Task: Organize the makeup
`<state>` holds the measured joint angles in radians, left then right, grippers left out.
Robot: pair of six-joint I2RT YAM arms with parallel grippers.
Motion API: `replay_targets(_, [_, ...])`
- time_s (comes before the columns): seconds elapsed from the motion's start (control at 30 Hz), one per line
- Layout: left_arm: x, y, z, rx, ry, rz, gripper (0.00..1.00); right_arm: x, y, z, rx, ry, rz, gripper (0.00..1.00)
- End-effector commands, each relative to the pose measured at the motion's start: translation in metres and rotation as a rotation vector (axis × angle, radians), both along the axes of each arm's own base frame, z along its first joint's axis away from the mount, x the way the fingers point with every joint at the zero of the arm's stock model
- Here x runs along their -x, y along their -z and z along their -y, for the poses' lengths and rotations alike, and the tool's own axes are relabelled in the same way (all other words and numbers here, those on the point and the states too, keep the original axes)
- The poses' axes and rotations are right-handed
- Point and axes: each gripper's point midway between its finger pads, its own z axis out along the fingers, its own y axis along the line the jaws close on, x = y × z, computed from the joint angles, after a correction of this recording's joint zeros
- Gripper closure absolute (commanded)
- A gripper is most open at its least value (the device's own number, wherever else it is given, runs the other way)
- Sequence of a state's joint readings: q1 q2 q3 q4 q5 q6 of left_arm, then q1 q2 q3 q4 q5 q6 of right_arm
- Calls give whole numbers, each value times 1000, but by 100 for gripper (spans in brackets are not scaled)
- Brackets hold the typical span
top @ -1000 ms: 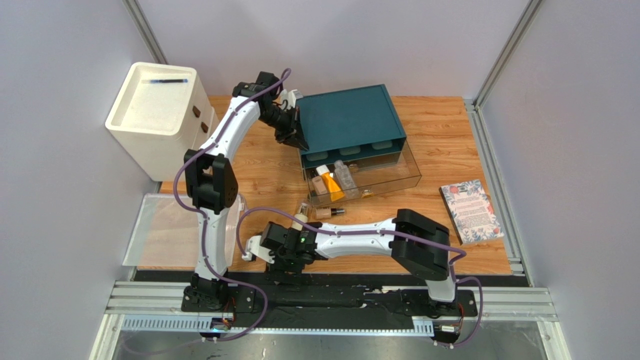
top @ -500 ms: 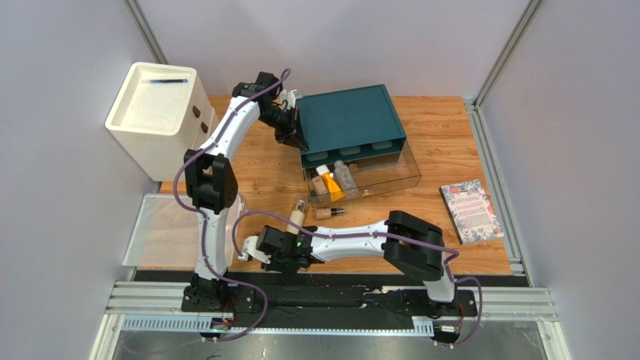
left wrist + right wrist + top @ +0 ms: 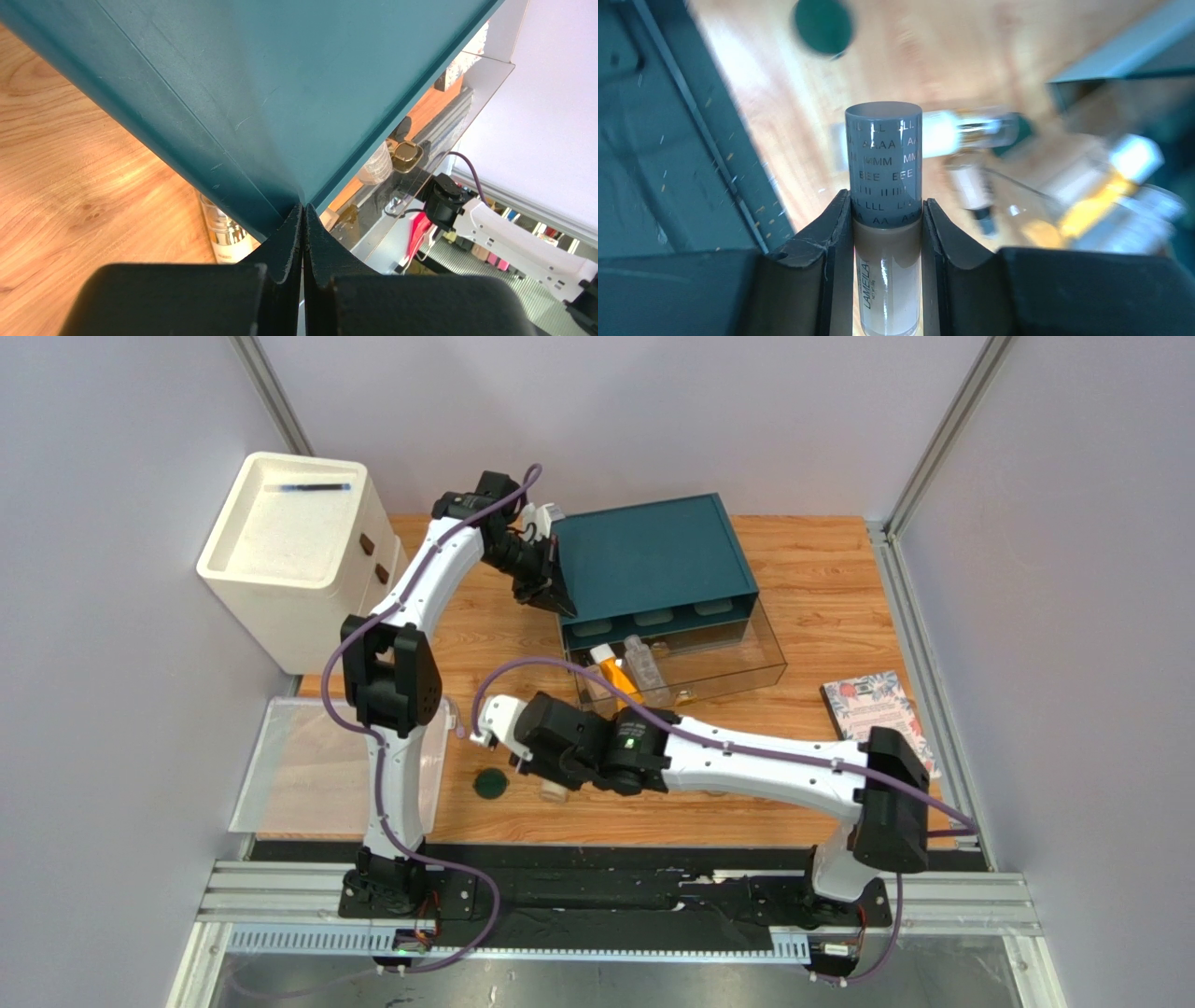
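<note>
Right claw [image 3: 885, 204]: I see its two black fingers pressed flat on either side of a foundation tube [image 3: 884, 143]. They are closed to the tube's width and holding it. The tube is a round cylinder with a beige body and a glossy grey cap printed with rows of letters. It is held above the table, in front of the teal box [image 3: 648, 560] and off its left front corner.

Left claw [image 3: 303, 210]: the fingers are pressed together with nothing between them. Their tips touch the box's left front corner, where the smooth panels carry faint scuffs.

A clear plastic drawer [image 3: 765, 655] stands pulled out from the box's front. An orange tube [image 3: 619, 681] and a clear bottle [image 3: 644, 662] lie inside it.

A flat, round dark-green disc [image 3: 490, 784] lies on the wood-grain table [image 3: 828, 588], well in front of the box and left of it.

In the right wrist view the other items near the drawer are too blurred for me to identify.
</note>
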<state>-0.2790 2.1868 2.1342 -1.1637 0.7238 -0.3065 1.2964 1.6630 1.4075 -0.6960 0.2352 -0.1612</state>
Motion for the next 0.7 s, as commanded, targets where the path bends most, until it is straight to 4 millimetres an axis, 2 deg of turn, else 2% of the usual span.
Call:
replay_targets(0.0, [19,47,-32,-199,22,-96,100,-46,-69,18,-140,183,96,100])
replay_targets(0.03, [19,47,-32,-202,26,-91,100,-53,-74,22,-154,212,99,100])
replay_targets(0.07, [18,49,-32,-203,27,-93,100,-69,-81,30,-166,267,116,100])
replay_targets(0.13, [19,49,-31,-196,35,-92,100,-83,-83,38,-189,330,102,100])
replay_targets(0.17, [19,49,-31,-195,38,-92,100,-99,-85,47,-198,382,99,100])
replay_targets(0.23, [19,51,-32,-197,48,-88,100,-114,-84,57,-216,445,80,100])
replay_targets(0.27, [19,53,-32,-198,52,-90,100,-130,-85,68,-224,500,75,100])
replay_targets(0.33, [19,54,-31,-194,59,-92,100,-143,-83,75,-251,563,45,100])
replay_targets(0.37, [19,54,-30,-191,64,-92,100,-158,-81,85,-256,611,36,100])
replay_targets(0.5, [19,58,-29,-179,66,-101,100,-180,-72,103,-265,706,-9,100])
replay_targets(0.67, [16,59,-29,-176,67,-99,100,-199,-45,121,-247,847,-71,100])
